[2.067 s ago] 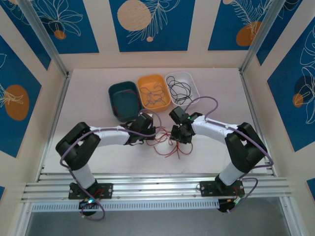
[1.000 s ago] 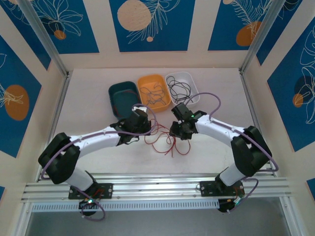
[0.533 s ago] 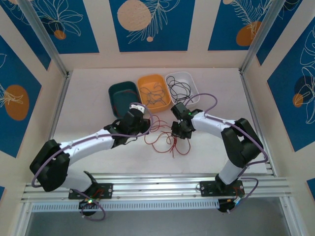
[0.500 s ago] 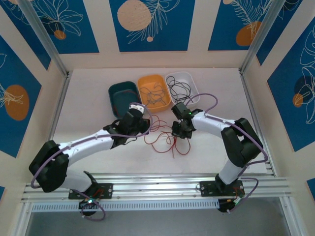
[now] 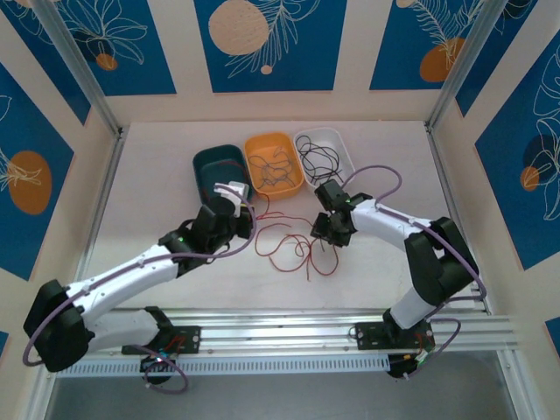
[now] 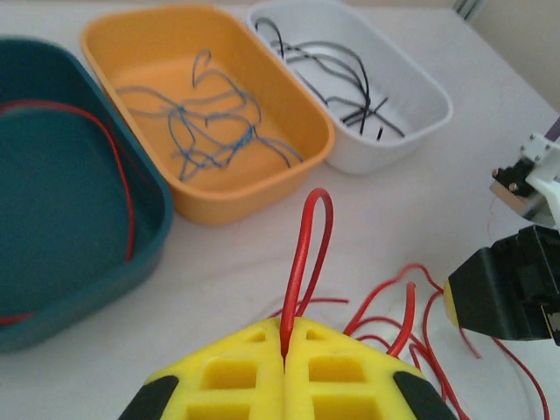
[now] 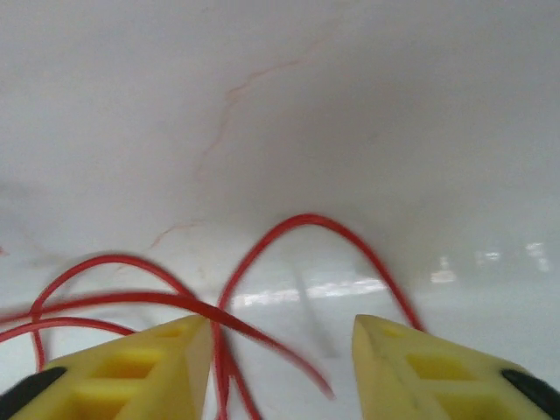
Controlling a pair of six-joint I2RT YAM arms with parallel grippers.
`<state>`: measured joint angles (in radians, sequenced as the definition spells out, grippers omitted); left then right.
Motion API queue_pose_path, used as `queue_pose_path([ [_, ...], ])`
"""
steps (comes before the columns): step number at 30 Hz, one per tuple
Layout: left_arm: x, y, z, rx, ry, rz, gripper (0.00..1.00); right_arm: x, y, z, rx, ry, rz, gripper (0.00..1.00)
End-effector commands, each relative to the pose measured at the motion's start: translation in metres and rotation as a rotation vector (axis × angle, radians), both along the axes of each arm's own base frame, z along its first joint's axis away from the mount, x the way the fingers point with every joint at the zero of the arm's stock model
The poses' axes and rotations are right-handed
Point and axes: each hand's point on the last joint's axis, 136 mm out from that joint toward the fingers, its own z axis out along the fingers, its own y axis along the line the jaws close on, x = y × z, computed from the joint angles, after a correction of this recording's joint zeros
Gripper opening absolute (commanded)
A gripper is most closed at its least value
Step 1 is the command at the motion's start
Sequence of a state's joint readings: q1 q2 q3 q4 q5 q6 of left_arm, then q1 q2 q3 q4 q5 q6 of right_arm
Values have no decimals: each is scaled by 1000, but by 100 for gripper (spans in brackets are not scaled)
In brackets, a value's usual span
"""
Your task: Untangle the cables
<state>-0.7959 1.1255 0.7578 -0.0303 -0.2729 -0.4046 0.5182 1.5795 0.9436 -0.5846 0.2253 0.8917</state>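
A tangle of thin red cables (image 5: 293,248) lies on the table between my two arms. My left gripper (image 6: 286,337) is shut on one red cable (image 6: 302,254), whose loop sticks up past the fingertips; from above, this gripper (image 5: 234,203) sits beside the teal tray (image 5: 208,179). My right gripper (image 7: 282,332) is open and low over the red strands (image 7: 262,249), which run between its yellow fingers (image 7: 140,363). From above it (image 5: 325,234) stands at the tangle's right edge. One red cable (image 6: 122,188) lies in the teal tray.
Three trays stand in a row behind the tangle: teal (image 6: 52,236), orange (image 5: 273,163) holding blue-grey wires (image 6: 210,122), and white (image 5: 325,150) holding black wires (image 6: 337,74). Open table lies left and right of the arms.
My left gripper has pulled back left toward the teal tray, drawing a red cable out of the tangle. The right gripper has shifted slightly right and stays low over the strands.
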Motion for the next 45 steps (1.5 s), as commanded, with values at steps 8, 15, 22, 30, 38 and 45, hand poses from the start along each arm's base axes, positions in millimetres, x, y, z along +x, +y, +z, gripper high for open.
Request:
queue_pose_path([
  [8, -10, -13, 71, -87, -253, -153, 0, -2, -10, 41, -24, -121, 30, 64],
  [15, -10, -18, 90, -114, -308, -191, 0, 1, 7, 117, 142, -399, 144, 80],
  [22, -21, -36, 107, -208, -305, -295, 0, 4, 32, 187, 322, -634, 247, 89],
  [30, -26, -47, 114, -268, -276, -347, 0, 12, 76, 212, 341, -714, 389, 90],
  [38, -32, -56, 120, -319, -258, -396, 0, 38, 65, 197, 179, -705, 272, 91],
  [45, -18, -24, 136, -279, -278, -268, 0, 46, 23, 151, 7, -570, 121, 87],
])
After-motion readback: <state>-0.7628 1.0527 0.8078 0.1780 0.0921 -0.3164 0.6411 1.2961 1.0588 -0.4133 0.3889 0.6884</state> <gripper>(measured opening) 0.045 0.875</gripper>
